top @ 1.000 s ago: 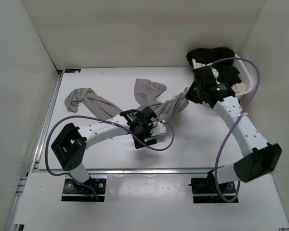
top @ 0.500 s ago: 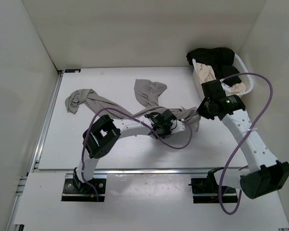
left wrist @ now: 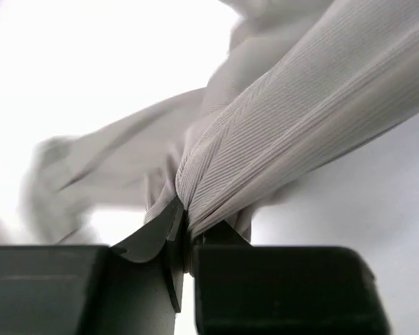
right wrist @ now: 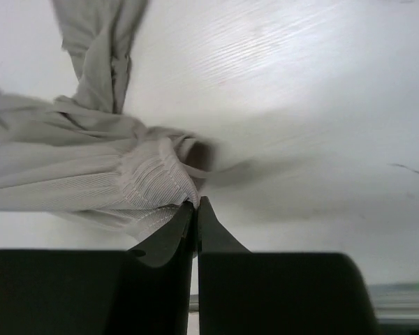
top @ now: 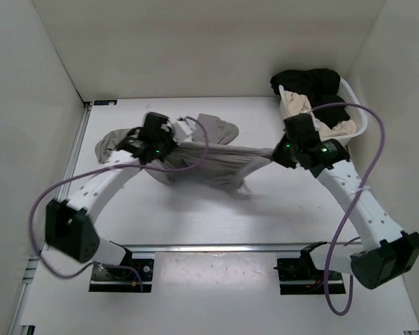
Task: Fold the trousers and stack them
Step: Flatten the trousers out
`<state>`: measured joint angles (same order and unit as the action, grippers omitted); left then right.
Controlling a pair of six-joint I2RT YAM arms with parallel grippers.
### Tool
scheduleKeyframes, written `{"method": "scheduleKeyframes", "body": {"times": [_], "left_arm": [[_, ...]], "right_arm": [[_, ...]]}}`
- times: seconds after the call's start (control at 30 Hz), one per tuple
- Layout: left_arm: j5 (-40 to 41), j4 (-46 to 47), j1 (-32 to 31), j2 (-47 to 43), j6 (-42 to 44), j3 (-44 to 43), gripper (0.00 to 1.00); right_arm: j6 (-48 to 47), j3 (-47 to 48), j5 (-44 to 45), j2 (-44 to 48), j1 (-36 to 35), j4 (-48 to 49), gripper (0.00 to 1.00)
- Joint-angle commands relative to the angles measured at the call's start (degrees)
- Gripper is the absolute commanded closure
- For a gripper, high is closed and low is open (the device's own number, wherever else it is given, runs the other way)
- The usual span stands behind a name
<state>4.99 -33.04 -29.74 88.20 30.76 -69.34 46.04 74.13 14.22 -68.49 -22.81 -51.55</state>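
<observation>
A: Seeing white walls (top: 195, 49) rising at left, top and right of frame?
B: Yes. Also noticing a white table (top: 279, 209) lying mid-frame, metal rail (top: 72, 157) running down its left edge, all evenly lit.

The trousers (top: 216, 164) are plain grey, finely ribbed cloth. They stretch in a taut band, left to right, above the middle of the tabletop (top: 286, 209), pinched into tight pleats at each end. One leg trails far left, a crumpled fold lies behind, and a loose flap droops beneath.
</observation>
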Motion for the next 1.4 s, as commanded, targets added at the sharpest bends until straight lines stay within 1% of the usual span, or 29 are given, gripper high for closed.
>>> {"method": "scheduleKeyframes", "body": {"times": [0.0, 0.03, 0.07, 0.13, 0.17, 0.2, 0.23, 0.27, 0.3, 0.33, 0.43, 0.57, 0.7, 0.73, 0.87, 0.9, 0.93, 1.07, 1.1, 1.17, 1.23, 1.27, 1.3, 1.33, 1.37], "left_arm": [[7.2, -12.1, 8.0, -11.2, 9.9, -3.6, 0.86], [7.2, -14.4, 9.2, -13.5, 11.1, -5.1, 0.86], [7.2, -19.0, 10.2, -14.3, 12.1, -6.4, 0.86], [7.2, -24.2, 13.3, -15.6, 13.4, -9.5, 0.86], [6.5, -27.1, 14.3, -15.6, 13.4, -9.5, 0.86], [4.0, -29.8, 15.3, -16.4, 14.1, -9.5, 0.86], [2.7, -33.6, 16.8, -16.4, 14.1, -7.5, 0.86], [1.5, -34.4, 17.3, -17.2, 14.9, -5.4, 0.86], [0.7, -34.4, 17.3, -17.7, 15.5, -3.0, 0.86], [0.7, -32.8, 17.3, -17.7, 15.5, 1.4, 0.86], [-0.9, -31.2, 17.3, -13.4, 12.0, 2.6, 0.86], [-5.3, -30.7, 17.3, -7.5, 9.2, 0.3, 0.86], [-7.1, -30.1, 17.3, -6.1, 8.1, -2.2, 0.86], [-7.6, -28.7, 17.3, -5.5, 8.1, -3.2, 0.86], [-9.6, -28.0, 17.3, -2.6, 11.1, -8.2, 0.86], [-9.6, -25.9, 17.3, -2.1, 11.1, -9.9, 0.86], [-9.6, -24.8, 17.3, -1.0, 11.7, -10.5, 0.86], [-11.5, -23.1, 17.3, 0.4, 10.9, -13.2, 0.86], [-11.5, -23.1, 18.6, 0.4, 10.2, -13.2, 0.86], [-11.5, -23.7, 20.5, -2.8, 11.7, -11.4, 0.86], [-11.5, -26.5, 24.3, -6.8, 15.9, -10.6, 0.86], [-11.0, -29.5, 25.6, -8.3, 17.8, -10.6, 0.86], [-11.0, -30.4, 27.6, -11.1, 22.4, -12.2, 0.86], [-11.0, -30.4, 27.6, -12.2, 24.4, -13.1, 0.86], [-10.1, -30.4, 27.6, -12.2, 27.0, -14.5, 0.86]], "right_arm": [[-0.2, 0.3, 0.5, -3.6, -4.9, 6.4, 1.00], [0.7, 1.2, 0.5, -4.7, -6.4, 7.9, 1.00], [1.2, 1.2, -0.5, -7.1, -9.1, 8.7, 1.00], [2.1, 3.7, -1.2, -10.9, -11.7, 8.7, 1.00], [2.8, 4.8, -1.7, -12.1, -12.3, 9.2, 1.00], [2.8, 5.8, -2.3, -13.1, -13.0, 9.2, 1.00], [3.4, 7.3, -2.3, -13.8, -14.3, 9.2, 1.00], [4.0, 7.3, -1.2, -14.3, -15.1, 9.2, 1.00], [4.5, 7.3, -0.3, -14.3, -15.8, 9.2, 1.00], [4.5, 7.3, 0.3, -14.3, -16.3, 9.2, 1.00], [5.0, 6.6, 1.3, -14.3, -16.3, 8.1, 1.00], [5.6, 7.3, 3.3, -14.3, -16.3, 7.0, 1.00], [5.6, 9.4, 5.2, -15.0, -16.3, 6.5, 1.00], [5.6, 10.8, 5.7, -15.5, -16.3, 5.9, 1.00], [6.1, 14.6, 8.5, -16.8, -16.3, 0.1, 1.00], [6.1, 16.1, 9.4, -16.8, -16.3, -1.2, 1.00], [6.6, 16.1, 10.5, -16.8, -16.3, -3.5, 1.00], [9.5, 15.3, 15.6, -14.1, -16.3, -5.8, 1.00], [10.3, 14.6, 16.4, -13.6, -16.3, -6.5, 1.00], [14.7, 14.1, 18.3, -12.8, -16.3, -8.8, 1.00], [17.7, 15.0, 19.7, -11.7, -16.3, -12.0, 1.00], [20.7, 15.0, 20.5, -11.7, -17.9, -12.0, 1.00], [23.3, 15.0, 20.5, -10.2, -19.4, -12.0, 1.00], [24.3, 15.0, 21.1, -9.7, -20.1, -12.0, 1.00], [25.2, 12.8, 21.1, -8.9, -20.8, -10.9, 1.00]]}}
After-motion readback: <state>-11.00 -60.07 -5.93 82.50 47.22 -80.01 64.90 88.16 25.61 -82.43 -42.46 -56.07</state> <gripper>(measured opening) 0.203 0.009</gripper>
